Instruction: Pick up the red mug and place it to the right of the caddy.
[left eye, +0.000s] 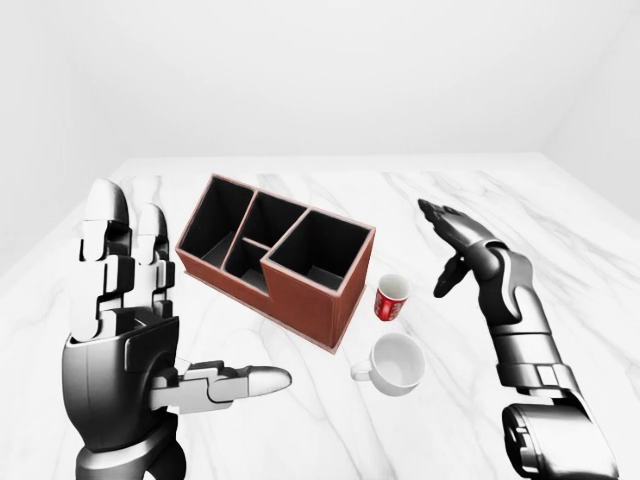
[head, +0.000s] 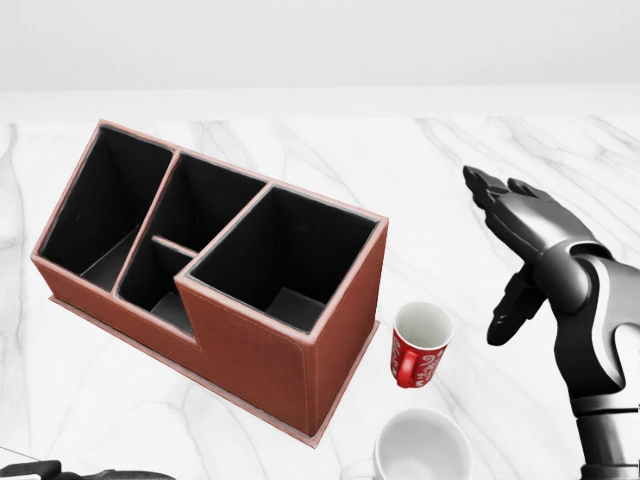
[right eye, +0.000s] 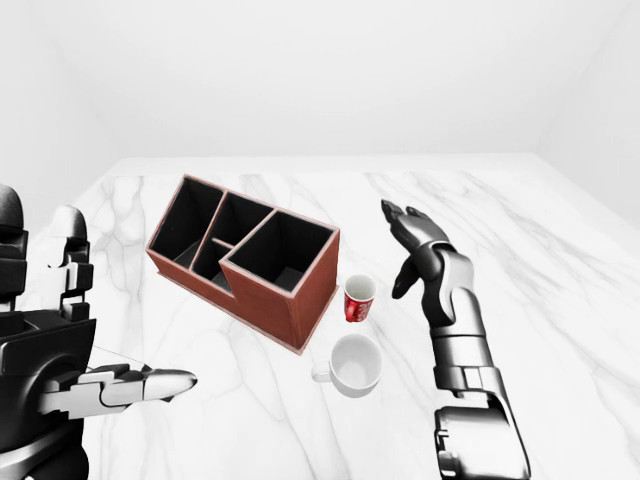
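Observation:
The red mug stands upright on the marble table, just off the right end of the brown caddy, handle toward the bottom of the head view. My right hand hovers up and to the right of the mug with fingers spread open, clear of it and holding nothing. In the left-eye view my left hand is raised at the lower left, palm down and open, empty, well away from the caddy.
A white mug sits directly below the red mug in the head view, close to it. The caddy has several black compartments, all empty. Bare marble stretches to the right of my right hand and above the caddy.

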